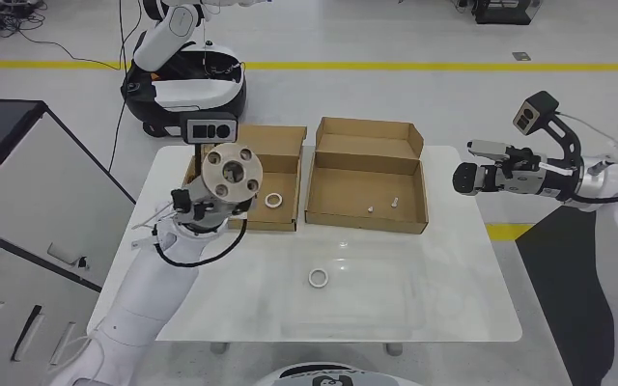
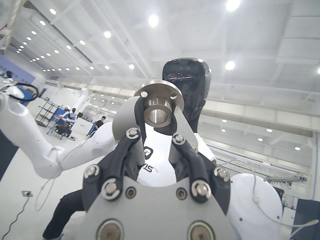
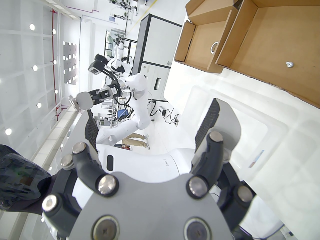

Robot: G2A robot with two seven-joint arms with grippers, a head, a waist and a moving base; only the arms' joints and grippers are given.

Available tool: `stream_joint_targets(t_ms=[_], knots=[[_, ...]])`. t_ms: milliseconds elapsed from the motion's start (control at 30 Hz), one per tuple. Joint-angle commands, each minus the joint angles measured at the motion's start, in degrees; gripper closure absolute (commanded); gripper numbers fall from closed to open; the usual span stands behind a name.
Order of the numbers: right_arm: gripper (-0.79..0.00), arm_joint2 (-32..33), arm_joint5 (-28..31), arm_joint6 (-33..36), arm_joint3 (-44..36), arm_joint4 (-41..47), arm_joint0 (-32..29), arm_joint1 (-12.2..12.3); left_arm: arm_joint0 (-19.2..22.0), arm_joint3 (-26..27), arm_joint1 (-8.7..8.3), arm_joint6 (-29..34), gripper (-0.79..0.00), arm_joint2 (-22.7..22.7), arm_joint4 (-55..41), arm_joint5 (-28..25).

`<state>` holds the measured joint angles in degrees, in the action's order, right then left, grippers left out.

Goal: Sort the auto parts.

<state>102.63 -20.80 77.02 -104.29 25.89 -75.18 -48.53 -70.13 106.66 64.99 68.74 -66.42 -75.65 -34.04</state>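
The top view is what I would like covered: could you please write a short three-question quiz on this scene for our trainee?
1. True or false: the right end effector is shut on a part.
2. What does the left end effector hold? A gear; B flanged metal bushing; C spring.
3. Fill in: the cardboard box beside the left arm holds one white ___.
Key: 1 false, it is open and empty; 2 B; 3 ring.
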Motion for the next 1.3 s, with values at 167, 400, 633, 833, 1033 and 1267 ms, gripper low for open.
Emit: stream_joint_targets(t_ms=[167, 400, 633, 833, 1033, 1267], knots=[[-0.785, 0.0, 0.0, 0.0, 0.0, 0.0, 0.0, 0.0, -0.37, 0.82, 0.97, 2.3, 0.0, -0.96, -4.3, 0.8], [-0.785, 0.0, 0.0, 0.0, 0.0, 0.0, 0.0, 0.0, -0.83, 0.23, 1.84, 3.18, 0.0, -2.4, -2.56, 1.68], [-0.785, 0.0, 0.0, 0.0, 0.0, 0.0, 0.0, 0.0, -1.74, -1.75, 1.54, -0.49, 0.0, -5.15, 10.26, 3.29], [-0.785, 0.0, 0.0, 0.0, 0.0, 0.0, 0.0, 0.0, -2.36, -1.17, 1.87, -1.34, 0.0, -5.03, 11.22, 3.68], [-0.785, 0.0, 0.0, 0.0, 0.0, 0.0, 0.0, 0.0, -2.9, -0.91, 2.44, -1.8, 0.0, -4.7, 7.35, 3.77], [-0.785, 0.0, 0.0, 0.0, 0.0, 0.0, 0.0, 0.0, -3.2, -0.74, 3.04, -0.83, 0.0, -4.93, 3.46, 4.34]])
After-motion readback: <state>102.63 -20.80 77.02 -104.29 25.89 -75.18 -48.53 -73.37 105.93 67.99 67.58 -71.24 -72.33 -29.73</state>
